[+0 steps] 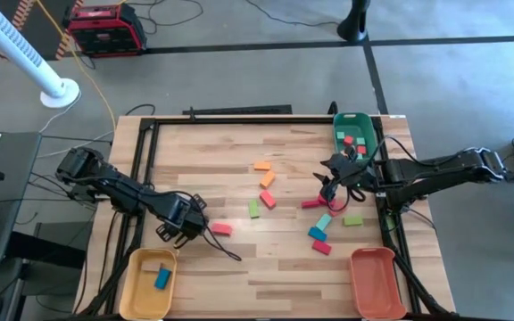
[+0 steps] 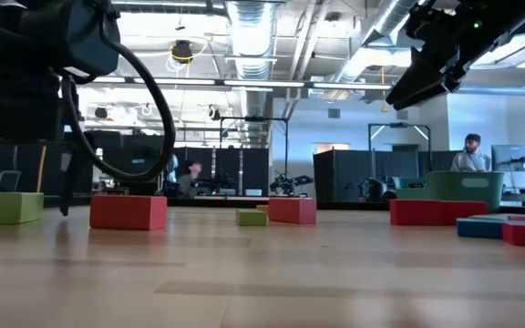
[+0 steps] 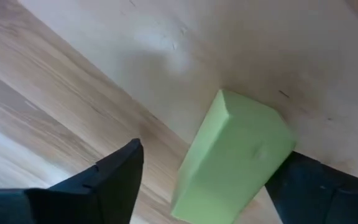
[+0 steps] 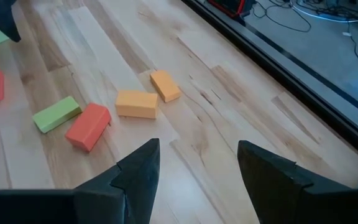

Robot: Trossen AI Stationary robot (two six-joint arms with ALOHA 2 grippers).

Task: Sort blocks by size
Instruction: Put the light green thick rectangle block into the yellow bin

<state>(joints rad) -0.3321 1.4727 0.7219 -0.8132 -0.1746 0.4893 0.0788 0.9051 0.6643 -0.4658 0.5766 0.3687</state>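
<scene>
My left gripper (image 1: 179, 232) is open low over the table's left side. A light green block (image 3: 232, 155) lies between its fingers, close to one of them; it rests on the table in the low view (image 2: 12, 208) and is hidden under the gripper in the high view. A red block (image 1: 220, 229) lies just to the right. My right gripper (image 1: 330, 185) is open and empty, raised above the blocks at mid-right (image 4: 197, 168). Orange (image 1: 262, 166), red (image 1: 268, 200), green (image 1: 253, 209) and blue (image 1: 323, 221) blocks lie scattered on the table. My left gripper has the green block's end (image 3: 272, 146) right against one finger (image 3: 316, 186), and a clear gap to the other finger (image 3: 114, 180). I cannot tell whether the finger touches the block. The block lies on the table.
A yellow tray (image 1: 136, 290) with a blue block stands at the near left. An orange tray (image 1: 373, 283) stands at the near right. A green tray (image 1: 351, 120) with small red and green blocks stands at the far right. Black rails frame the table.
</scene>
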